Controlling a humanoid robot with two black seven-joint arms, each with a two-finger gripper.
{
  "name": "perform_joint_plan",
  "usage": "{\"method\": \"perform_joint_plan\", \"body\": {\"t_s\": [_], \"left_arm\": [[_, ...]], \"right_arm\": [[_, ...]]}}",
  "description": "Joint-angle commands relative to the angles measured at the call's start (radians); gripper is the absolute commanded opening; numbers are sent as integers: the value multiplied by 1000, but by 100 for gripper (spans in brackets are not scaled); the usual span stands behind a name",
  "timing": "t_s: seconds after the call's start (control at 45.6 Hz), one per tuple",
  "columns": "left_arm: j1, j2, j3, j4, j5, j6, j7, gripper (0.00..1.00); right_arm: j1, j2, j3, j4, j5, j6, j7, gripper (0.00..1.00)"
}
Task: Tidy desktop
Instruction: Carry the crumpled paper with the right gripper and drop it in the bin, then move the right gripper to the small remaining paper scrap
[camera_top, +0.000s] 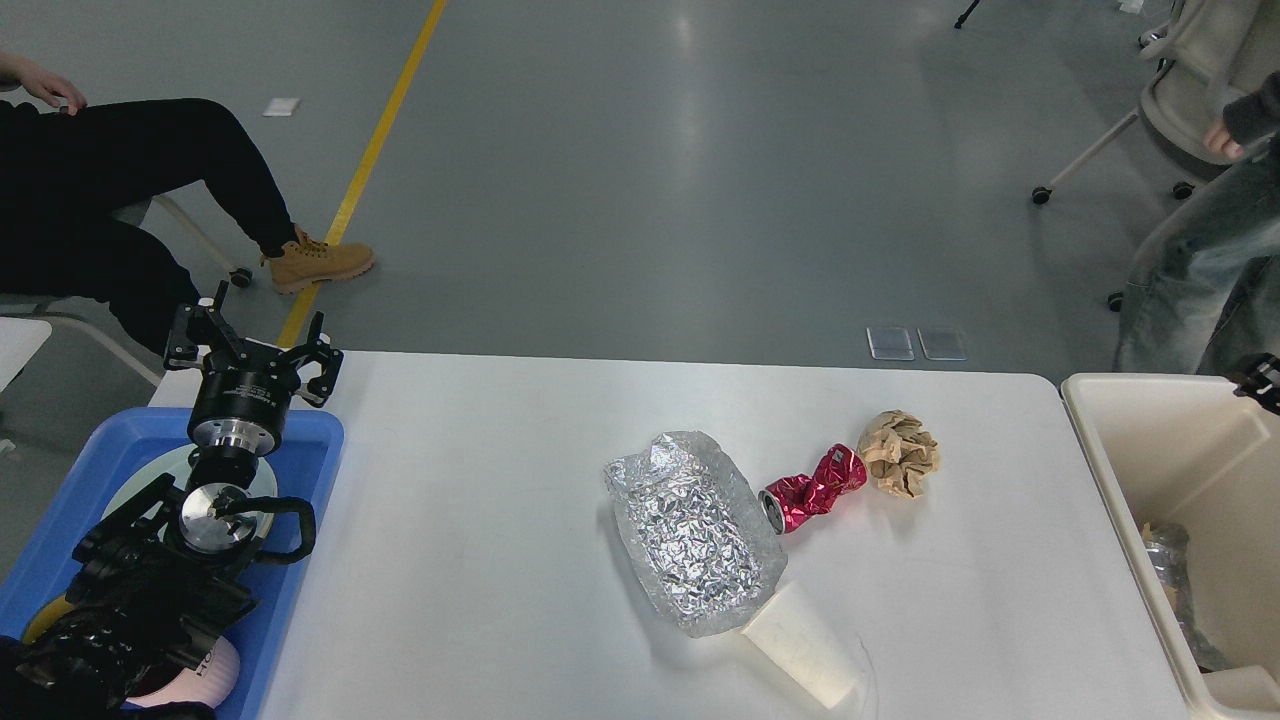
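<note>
Your desktop (480, 520) fills the lower middle of the head view: white, matte, rounded far corners. Cream bin (1150, 440) butts against its right end; some clear crumpled wrap (1172, 580) lies inside, low against the left wall. Blue tray (300, 520) sits over the desktop's left end, with a pale plate (130, 490) in it, mostly hidden by your left arm.

On the desktop, right of centre, four pieces of litter in a loose cluster:
- crumpled foil sheet (695, 530), largest, lying flat;
- white paper cup (805, 650) on its side, one end tucked under the foil's near corner;
- crushed red can (812, 488), just beside the foil's right edge, open end toward the foil;
- brown paper wad (900, 453), touching the can's far end.

Your left gripper (255, 345) is held above the tray's far edge, fingers spread wide, nothing between them. Your right gripper (1262, 378) shows only as a small dark piece at the right edge over the bin's far rim; you cannot tell its state from here.

Beyond the desktop: grey floor, yellow floor line (370, 160), a seated person's tan boot (318, 263) left, a standing person in jeans (1190, 280) right.
</note>
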Motion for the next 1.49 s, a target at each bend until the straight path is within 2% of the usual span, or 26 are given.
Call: {"method": "perform_joint_plan", "body": {"t_s": [0.0, 0.11, 0.197, 0.285, 0.438, 0.548, 0.679, 0.789, 0.942, 1.052, 1.293, 1.468], "left_arm": [[0, 0, 0, 0, 0, 0, 0, 97], [0, 0, 0, 0, 0, 0, -1, 97], [0, 0, 0, 0, 0, 0, 0, 97], [0, 0, 0, 0, 0, 0, 0, 97], [0, 0, 0, 0, 0, 0, 0, 97], [0, 0, 0, 0, 0, 0, 0, 97], [0, 0, 0, 0, 0, 0, -1, 97], [0, 0, 0, 0, 0, 0, 0, 97], [0, 0, 1, 0, 0, 0, 0, 97], [0, 0, 0, 0, 0, -1, 0, 97], [0, 0, 0, 0, 0, 0, 0, 97], [0, 0, 0, 0, 0, 0, -1, 97]], "right_arm": [[216, 38, -138, 103, 5, 34, 0, 100], [383, 99, -260, 201, 6, 54, 0, 100], [512, 145, -309, 281, 6, 109, 0, 100], [622, 199, -344, 339, 6, 230, 0, 100], [725, 308, -356, 350, 8, 476, 6, 100], [773, 369, -355, 356, 8, 575, 6, 100], [863, 386, -330, 390, 8, 693, 6, 100], [923, 382, -290, 439, 8, 740, 6, 100], [916, 382, -255, 457, 6, 729, 6, 100], [828, 388, -234, 443, 5, 695, 5, 100], [520, 389, -221, 400, 8, 356, -1, 100], [370, 389, -192, 397, 9, 177, -3, 100]]}}
